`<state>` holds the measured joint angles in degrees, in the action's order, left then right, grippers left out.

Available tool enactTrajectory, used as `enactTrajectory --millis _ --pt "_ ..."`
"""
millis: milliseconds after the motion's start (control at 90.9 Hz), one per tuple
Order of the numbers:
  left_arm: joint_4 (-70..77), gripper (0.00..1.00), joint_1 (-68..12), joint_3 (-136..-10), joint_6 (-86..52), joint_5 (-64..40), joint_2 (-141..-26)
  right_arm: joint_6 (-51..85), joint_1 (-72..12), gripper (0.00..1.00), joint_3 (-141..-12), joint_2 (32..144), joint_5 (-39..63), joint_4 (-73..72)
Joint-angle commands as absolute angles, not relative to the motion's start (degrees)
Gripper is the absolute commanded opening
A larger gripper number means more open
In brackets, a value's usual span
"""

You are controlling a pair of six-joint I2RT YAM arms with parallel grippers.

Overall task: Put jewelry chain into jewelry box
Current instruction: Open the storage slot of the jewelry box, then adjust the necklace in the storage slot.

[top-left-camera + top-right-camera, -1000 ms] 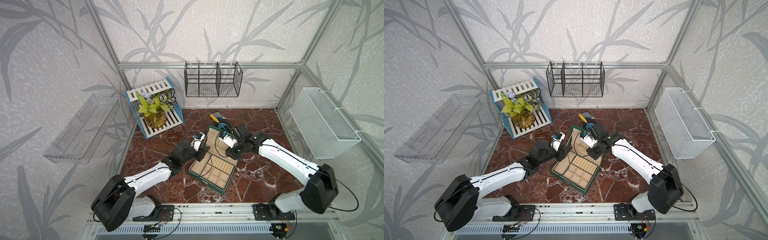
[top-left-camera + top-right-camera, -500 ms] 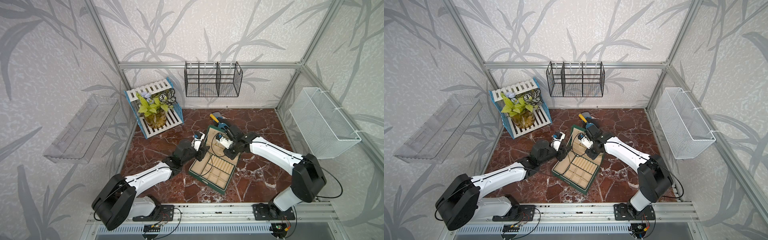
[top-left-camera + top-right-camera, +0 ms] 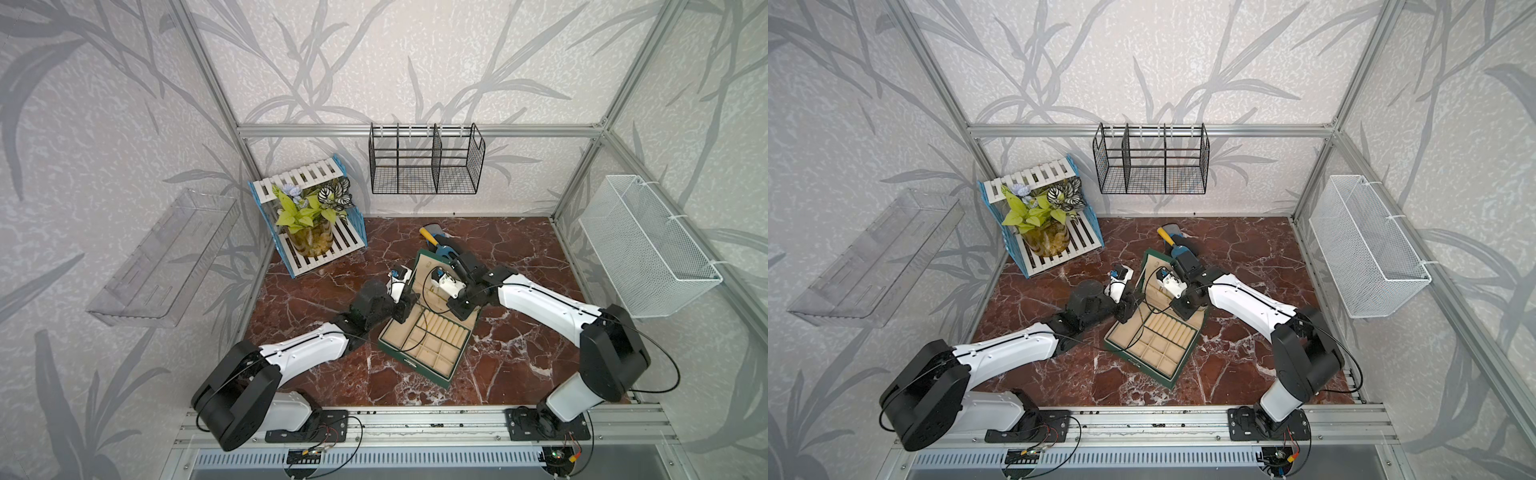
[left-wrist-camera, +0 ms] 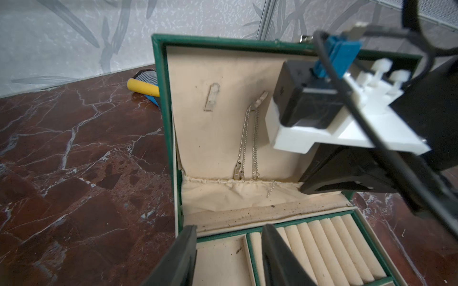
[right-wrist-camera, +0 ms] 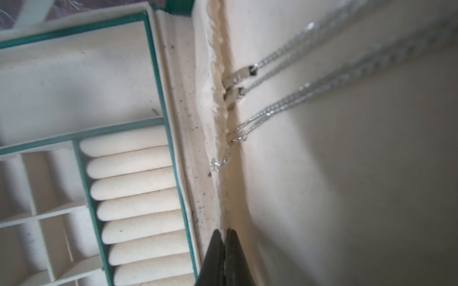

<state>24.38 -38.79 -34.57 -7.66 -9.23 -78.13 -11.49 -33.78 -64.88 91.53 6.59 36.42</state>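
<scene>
The jewelry chain (image 4: pixel 247 138) hangs from a lid hook (image 4: pixel 261 97) in the jewelry box (image 4: pixel 163 123), long axis down the upright lid toward the pocket (image 4: pixel 223 193); right gripper (image 5: pixel 224 237) closed at its hem; left gripper (image 4: pixel 229 250) half-open, empty.

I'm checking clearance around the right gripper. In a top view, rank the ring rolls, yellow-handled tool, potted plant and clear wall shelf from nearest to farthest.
From the right gripper:
1. Ring rolls, in the jewelry box beside it.
2. Yellow-handled tool, behind the box.
3. Potted plant, back-left rack.
4. Clear wall shelf, left wall.
</scene>
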Motion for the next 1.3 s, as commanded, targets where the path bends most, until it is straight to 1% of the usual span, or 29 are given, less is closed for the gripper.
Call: enactTrajectory --millis 0,143,363,605,671,825,990,1287 --pt "27.8 0.44 -39.7 -36.9 -8.1 -6.8 -80.4 -9.1 -31.9 0.04 -63.3 88.5 12.1 32.9" --pt "30.5 0.4 -41.0 -38.8 -8.5 -5.8 -83.7 -8.5 -31.5 0.04 -62.1 86.6 14.8 31.4" --pt "32.9 0.39 -41.7 -42.0 -8.1 -6.2 -88.4 -7.7 -31.4 0.05 -60.4 85.7 17.5 29.3" --pt "34.4 0.26 -41.6 -45.6 -8.0 -7.3 -93.7 -6.1 -31.4 0.07 -59.3 85.7 16.0 27.0" --pt "35.5 0.24 -41.3 -46.0 -8.6 -7.4 -94.9 -5.4 -31.3 0.08 -58.9 85.4 15.6 26.2" --pt "37.0 0.23 -41.1 -46.8 -9.2 -8.6 -97.1 -4.3 -30.9 0.09 -58.2 84.8 16.5 25.0" --pt "37.2 0.29 -41.0 -47.5 -8.4 -10.2 -99.3 -3.8 -30.5 0.09 -57.8 84.8 17.5 24.2" --pt "34.5 0.34 -41.3 -49.4 -6.5 -7.4 -100.9 -3.3 -30.0 0.09 -57.3 84.4 18.9 23.4"
